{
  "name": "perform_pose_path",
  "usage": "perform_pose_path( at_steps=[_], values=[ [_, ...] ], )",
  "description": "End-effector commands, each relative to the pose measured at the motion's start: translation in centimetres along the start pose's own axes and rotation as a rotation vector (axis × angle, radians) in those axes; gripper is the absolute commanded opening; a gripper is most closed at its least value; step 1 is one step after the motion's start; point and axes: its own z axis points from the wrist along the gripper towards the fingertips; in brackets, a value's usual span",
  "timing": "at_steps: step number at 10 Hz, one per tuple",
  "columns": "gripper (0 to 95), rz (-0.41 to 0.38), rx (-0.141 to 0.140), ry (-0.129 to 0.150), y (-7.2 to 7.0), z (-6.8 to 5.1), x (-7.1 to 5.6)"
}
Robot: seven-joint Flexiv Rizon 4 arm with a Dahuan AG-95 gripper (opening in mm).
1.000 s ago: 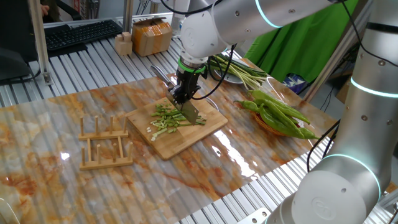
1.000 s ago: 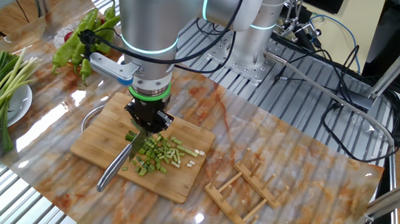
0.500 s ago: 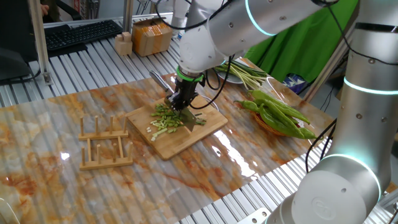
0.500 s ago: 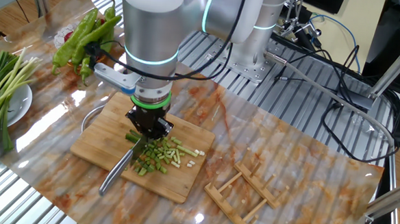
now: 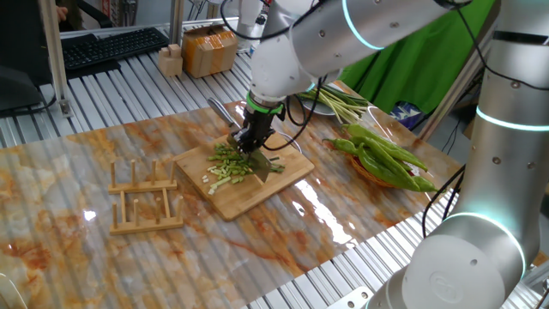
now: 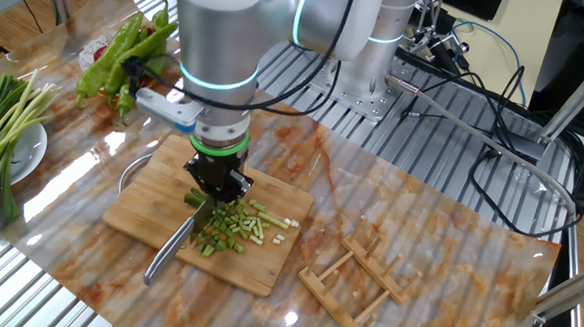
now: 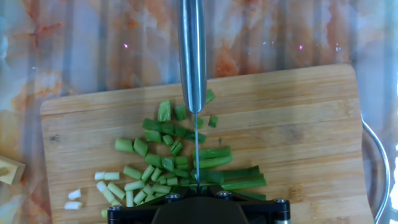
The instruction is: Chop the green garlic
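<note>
The green garlic (image 7: 168,155) lies on a wooden cutting board (image 7: 298,124), mostly cut into short bits, with a few longer stalk pieces (image 7: 239,180) at the right. My gripper (image 7: 196,190) is shut on a steel knife (image 7: 192,50). The blade's edge stands down among the pieces and the handle points away from the hand. From one side I see the gripper (image 5: 251,142) low over the green garlic (image 5: 227,166) on the board (image 5: 249,193). From the other side, the gripper (image 6: 216,185) holds the knife (image 6: 167,252) over the cut bits (image 6: 234,226).
Glossy green peppers (image 5: 386,159) lie at the marble table's edge. A bundle of long uncut stalks (image 6: 3,128) rests on a white plate. A wooden rack (image 5: 146,197) stands beside the board. A metal rim (image 7: 379,168) shows past the board's end.
Over the last second the gripper and knife have dropped slightly. The cut bits lie where they were.
</note>
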Motion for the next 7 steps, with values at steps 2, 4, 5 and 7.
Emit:
perform_pose_path(
  at_steps=[2,4,5,7],
  values=[
    [0.0,0.006,0.011,0.03,0.1,-0.1,-0.2],
    [0.0,0.002,0.023,0.041,0.1,-1.3,-0.2],
    [0.0,0.001,0.026,0.041,0.1,-1.3,-0.2],
    [0.0,0.005,0.026,0.036,0.0,-1.4,-0.2]
  ],
)
